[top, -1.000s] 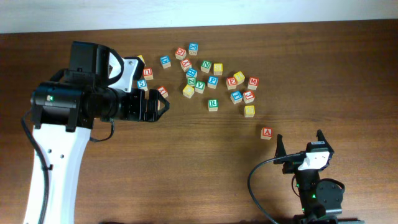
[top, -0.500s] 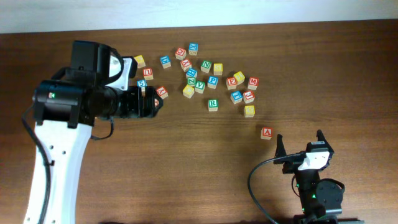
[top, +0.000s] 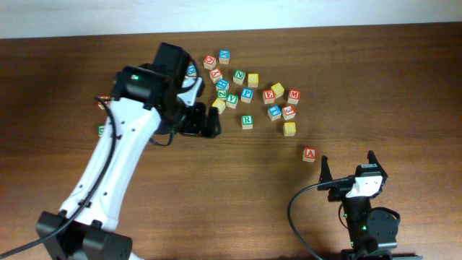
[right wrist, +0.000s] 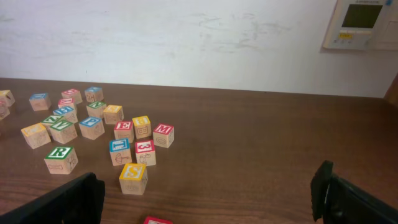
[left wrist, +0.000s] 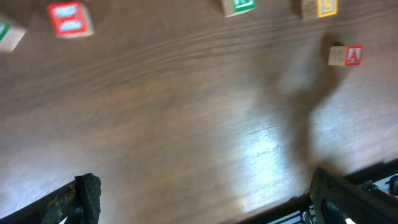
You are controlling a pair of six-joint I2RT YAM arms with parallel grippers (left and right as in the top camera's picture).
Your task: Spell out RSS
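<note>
Showing green R cube (right wrist: pixel 60 159), yellow S cube (right wrist: pixel 133 178)

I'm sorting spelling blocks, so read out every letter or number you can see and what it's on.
"R", green, on a pale wooden cube.
"S" on a yellow-topped wooden cube.
"M" on a red-topped wooden cube.
"A", red, on a lone wooden cube.
Remaining cubes: a red "E" among them, many too small or blurred.

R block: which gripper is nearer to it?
Left. The left gripper is open, a short gap to the left of the R block in the overhead view. The right gripper, also open, is well away, beyond the A block.
</note>
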